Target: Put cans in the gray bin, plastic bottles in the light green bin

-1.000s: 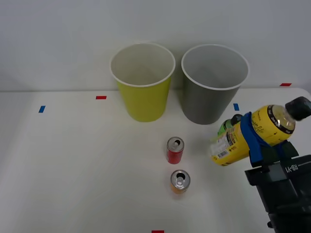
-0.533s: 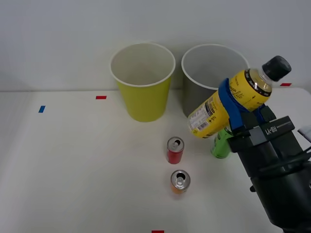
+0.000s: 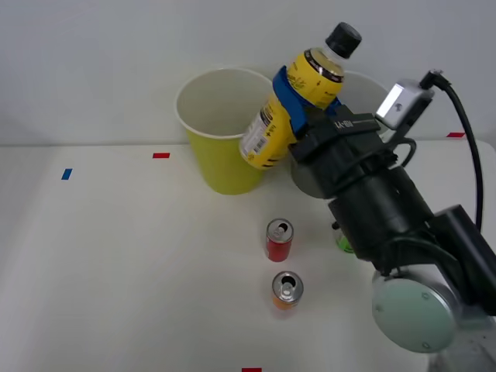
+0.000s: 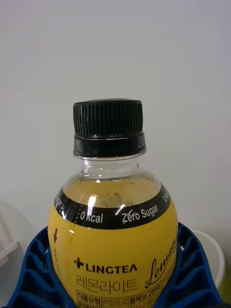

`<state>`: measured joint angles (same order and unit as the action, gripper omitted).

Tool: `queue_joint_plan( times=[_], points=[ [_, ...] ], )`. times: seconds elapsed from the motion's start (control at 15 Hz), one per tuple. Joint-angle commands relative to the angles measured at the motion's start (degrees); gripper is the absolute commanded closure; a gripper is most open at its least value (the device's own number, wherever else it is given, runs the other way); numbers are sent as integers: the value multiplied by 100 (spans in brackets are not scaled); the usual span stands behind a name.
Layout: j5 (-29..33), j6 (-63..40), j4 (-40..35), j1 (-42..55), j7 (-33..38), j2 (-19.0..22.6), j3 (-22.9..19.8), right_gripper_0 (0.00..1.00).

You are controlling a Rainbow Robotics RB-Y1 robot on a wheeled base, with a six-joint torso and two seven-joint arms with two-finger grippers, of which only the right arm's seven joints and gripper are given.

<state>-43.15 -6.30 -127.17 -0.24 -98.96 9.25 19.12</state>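
Yellow-label bottle (image 3: 291,101), black cap up and to the right, tilted, held aloft in the upper centre of the front view; lower end overlaps the right rim of the light green bin (image 3: 227,143), cap end stands in front of the gray bin's rim. Right end effector (image 3: 298,105) clamped around the bottle's upper body, blue ribbed fingers (image 3: 285,97) wrapping it just below the shoulder. Wrist view: same bottle (image 4: 113,240) close up, cap (image 4: 109,127) ribbed and black, clear neck, black band reading "0 kcal" and "Zero Sugar", yellow label marked LINGTEA; blue fingers (image 4: 33,269) pressed against both sides of the label. Gray bin (image 3: 310,178) just right of the light green bin, both upright at the back of the white table (image 3: 116,256), the gray one largely hidden behind the dark arm. Green bottle (image 3: 343,242) shows as a small sliver at the arm's left edge, right of centre; upright or not, cannot tell. Red can (image 3: 279,239) stands upright at centre, open top up; orange can (image 3: 287,288) just below it in the frame, near but apart. Red and blue tape marks on the table at the left and bottom edge.
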Motion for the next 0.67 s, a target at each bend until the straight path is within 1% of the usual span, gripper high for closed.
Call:
queue_joint_plan(
  times=[0.07,0.13,0.27,0.67],
  points=[
    [219,50,755,-732,-150,-627,66,100],
    [272,77,1045,-1013,-185,-802,39,100],
    [377,112,1485,-1400,-264,-1025,-75,100],
    [746,112,3023,-2771,-546,-1025,-646,100]
  ],
)
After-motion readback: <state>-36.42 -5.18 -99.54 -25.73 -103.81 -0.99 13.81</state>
